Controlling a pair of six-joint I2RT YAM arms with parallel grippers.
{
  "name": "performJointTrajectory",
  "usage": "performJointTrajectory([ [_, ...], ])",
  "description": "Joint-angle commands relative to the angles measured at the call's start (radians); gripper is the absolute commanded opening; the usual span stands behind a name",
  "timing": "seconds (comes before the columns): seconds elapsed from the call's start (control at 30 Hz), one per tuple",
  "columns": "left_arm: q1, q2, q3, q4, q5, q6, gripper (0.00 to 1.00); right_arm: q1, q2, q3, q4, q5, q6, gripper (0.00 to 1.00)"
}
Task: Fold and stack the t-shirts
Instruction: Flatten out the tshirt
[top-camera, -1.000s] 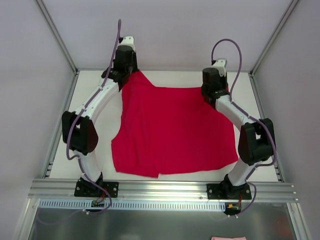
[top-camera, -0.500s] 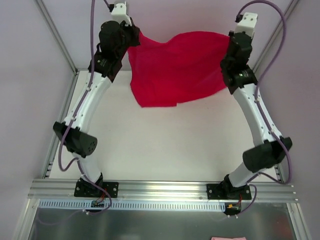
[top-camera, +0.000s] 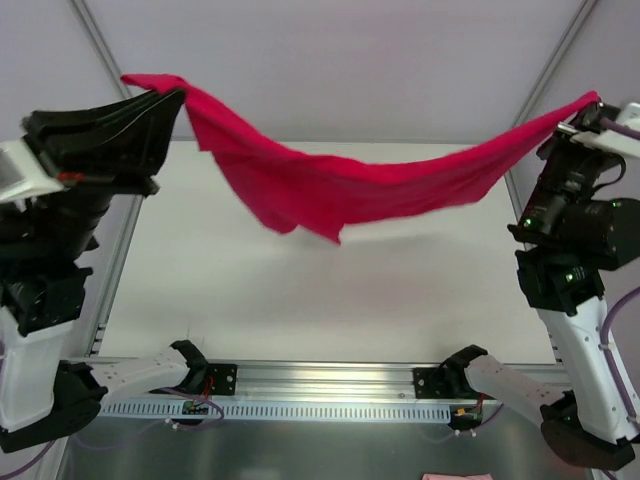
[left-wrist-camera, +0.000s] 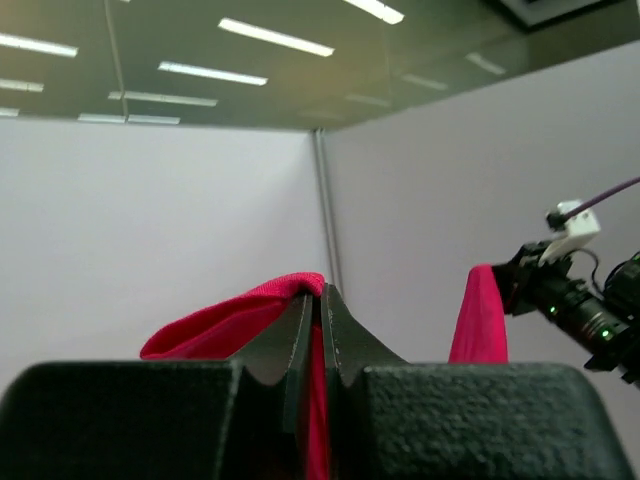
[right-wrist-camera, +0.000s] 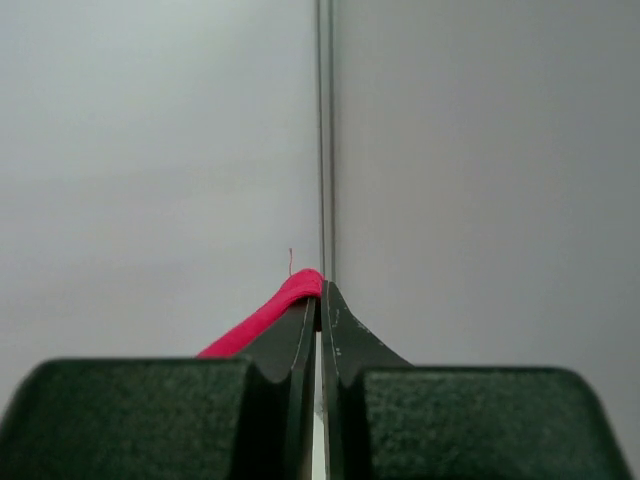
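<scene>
A crimson-red t-shirt (top-camera: 340, 190) hangs stretched in the air between my two grippers, high above the white table (top-camera: 300, 290), sagging in the middle. My left gripper (top-camera: 170, 95) is shut on its left end; in the left wrist view the jaws (left-wrist-camera: 320, 300) pinch red fabric (left-wrist-camera: 230, 320). My right gripper (top-camera: 590, 105) is shut on the right end; the right wrist view shows its jaws (right-wrist-camera: 320, 295) closed on a fold of red cloth (right-wrist-camera: 265, 315). The far gripper with the shirt's other end shows in the left wrist view (left-wrist-camera: 480, 315).
Grey enclosure walls stand close behind and beside both arms, with a corner post (right-wrist-camera: 324, 130) straight ahead of the right gripper. A metal rail (top-camera: 320, 378) runs along the table's near edge. A bit of pink cloth (top-camera: 455, 476) lies at the bottom edge.
Both arms have swung up and outward, lifting the shirt off the table and stretching it wide in the air. It lay flat a second ago.
</scene>
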Motion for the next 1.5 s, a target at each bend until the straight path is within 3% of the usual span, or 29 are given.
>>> performJointTrajectory([
  [0.0, -0.011, -0.018, -0.038, 0.080, 0.155, 0.007, 0.00, 0.011, -0.092, -0.075, 0.156, 0.046, -0.080, 0.01],
  [0.2, -0.011, -0.068, -0.052, 0.097, 0.240, 0.001, 0.00, 0.011, -0.202, -0.089, 0.156, 0.060, -0.094, 0.01],
  [0.33, -0.011, -0.040, -0.040, 0.069, 0.182, 0.048, 0.00, 0.011, -0.146, -0.039, 0.094, 0.103, -0.124, 0.01],
  [0.4, -0.011, -0.008, -0.039, 0.039, 0.064, 0.078, 0.00, 0.009, -0.098, 0.030, -0.107, 0.074, -0.088, 0.01],
  [0.53, -0.011, 0.061, -0.118, -0.027, -0.223, 0.188, 0.00, 0.011, -0.052, 0.077, -0.443, 0.022, 0.142, 0.01],
  [0.67, -0.010, 0.124, -0.263, -0.032, -0.413, 0.213, 0.00, 0.021, -0.047, -0.058, -0.708, -0.056, 0.427, 0.01],
  [0.73, -0.002, 0.138, -0.329, -0.018, -0.458, 0.163, 0.00, 0.047, -0.069, -0.194, -0.738, -0.057, 0.518, 0.01],
  [0.9, 0.008, 0.167, -0.492, -0.027, -0.516, 0.101, 0.00, 0.141, -0.090, -0.390, -0.736, 0.026, 0.601, 0.01],
  [1.07, 0.018, 0.199, -0.558, -0.018, -0.549, 0.101, 0.00, 0.173, -0.084, -0.564, -0.550, 0.181, 0.542, 0.01],
  [1.27, 0.062, 0.293, -0.521, -0.026, -0.567, 0.121, 0.00, 0.155, 0.081, -0.589, -0.287, 0.249, 0.396, 0.01],
  [1.47, 0.140, 0.354, -0.576, 0.068, -0.711, 0.112, 0.00, 0.116, 0.268, -0.545, -0.052, 0.363, 0.264, 0.01],
])
